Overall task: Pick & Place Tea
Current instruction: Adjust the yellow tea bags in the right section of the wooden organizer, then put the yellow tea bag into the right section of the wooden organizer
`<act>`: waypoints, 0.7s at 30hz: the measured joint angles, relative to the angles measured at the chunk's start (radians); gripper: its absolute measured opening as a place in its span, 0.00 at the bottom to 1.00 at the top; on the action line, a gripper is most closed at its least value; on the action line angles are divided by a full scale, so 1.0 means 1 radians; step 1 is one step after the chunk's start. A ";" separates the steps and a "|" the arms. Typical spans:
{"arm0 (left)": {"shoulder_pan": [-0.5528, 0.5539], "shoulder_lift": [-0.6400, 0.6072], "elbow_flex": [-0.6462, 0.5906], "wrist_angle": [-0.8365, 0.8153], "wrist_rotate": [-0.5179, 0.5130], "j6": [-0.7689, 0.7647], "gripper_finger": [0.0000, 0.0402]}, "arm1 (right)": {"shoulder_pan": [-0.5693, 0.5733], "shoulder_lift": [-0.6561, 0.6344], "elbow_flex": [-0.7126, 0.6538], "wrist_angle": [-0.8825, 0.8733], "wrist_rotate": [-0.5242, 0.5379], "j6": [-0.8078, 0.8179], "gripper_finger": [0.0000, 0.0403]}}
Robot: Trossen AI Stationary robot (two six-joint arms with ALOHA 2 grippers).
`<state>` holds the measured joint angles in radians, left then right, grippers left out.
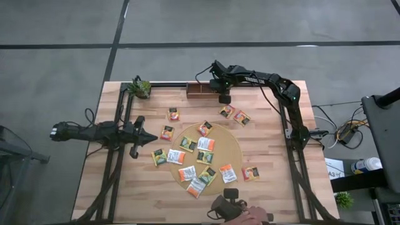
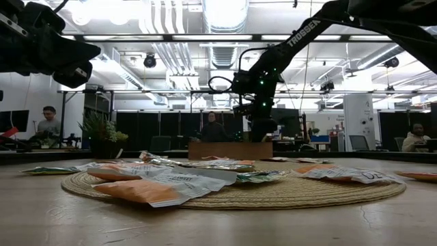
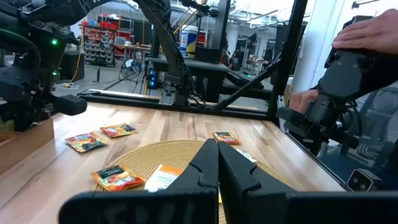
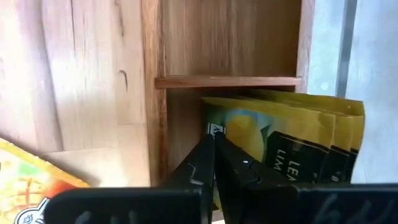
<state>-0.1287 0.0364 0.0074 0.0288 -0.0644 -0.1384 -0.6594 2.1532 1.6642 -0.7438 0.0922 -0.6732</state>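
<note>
while the left gripper [image 1: 152,137] waits clenched and empty at the table's left, the right gripper [image 1: 224,98], fingers pressed together, grasps nothing over the wooden tray [image 1: 201,92]; tea sachets [image 1: 187,144] lie on the round mat [image 1: 232,149], green ones [image 4: 292,140] in the tray.

Both arms reach inward over the table, fingers [image 3: 214,163] pressed together.

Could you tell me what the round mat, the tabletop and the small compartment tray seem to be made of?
Round mat: apparently woven straw or rope, matte; coiled ridges show. Tabletop: light wood planks, visible grain and seams. Compartment tray: darker brown wood with a smooth finish and streaky grain.
</note>
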 joint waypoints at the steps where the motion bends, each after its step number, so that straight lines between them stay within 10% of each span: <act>1: 0.000 0.000 0.000 0.000 0.000 0.000 0.00 | 0.000 0.000 0.000 0.002 0.002 0.001 0.02; 21: 0.000 0.000 0.000 0.000 0.000 0.000 0.00 | 0.007 -0.029 0.000 0.023 0.039 -0.010 0.02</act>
<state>-0.1289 0.0362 0.0072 0.0288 -0.0643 -0.1385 -0.6525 2.1245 1.6642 -0.7204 0.1310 -0.6827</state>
